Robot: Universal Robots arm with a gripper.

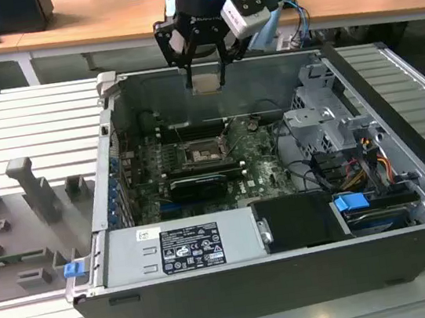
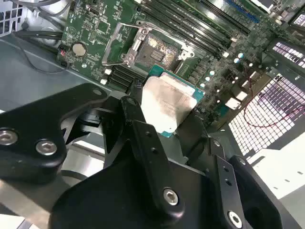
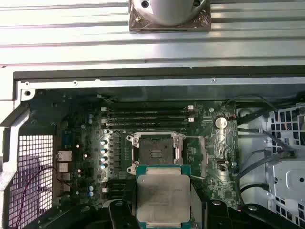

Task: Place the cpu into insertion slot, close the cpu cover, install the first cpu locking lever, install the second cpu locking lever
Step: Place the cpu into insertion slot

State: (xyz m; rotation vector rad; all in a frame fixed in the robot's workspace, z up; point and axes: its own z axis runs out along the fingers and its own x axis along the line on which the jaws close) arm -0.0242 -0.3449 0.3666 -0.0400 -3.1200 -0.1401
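My gripper [image 1: 206, 79] hangs above the open computer case [image 1: 118, 220], shut on the cpu [image 1: 206, 85], a pale square chip with a green edge. In both wrist views the cpu [image 2: 167, 102] [image 3: 163, 195] sits flat between the black fingers [image 2: 138, 126], well above the board. Below it on the green board, the insertion slot [image 1: 202, 154] [image 2: 157, 47] [image 3: 155, 151] lies open with its dark centre bare. The silvery cpu cover [image 2: 116, 47] stands swung up beside the slot. A thin wire locking lever [image 2: 140, 24] is raised at the slot's edge.
A long black card [image 1: 197, 186] lies just in front of the slot and memory slots [image 3: 147, 114] behind it. A grey power supply [image 1: 181, 246] fills the case front. A drive cage with cables [image 1: 326, 123] stands at the exterior view's right. A grey fixture tray [image 1: 30, 216] lies outside.
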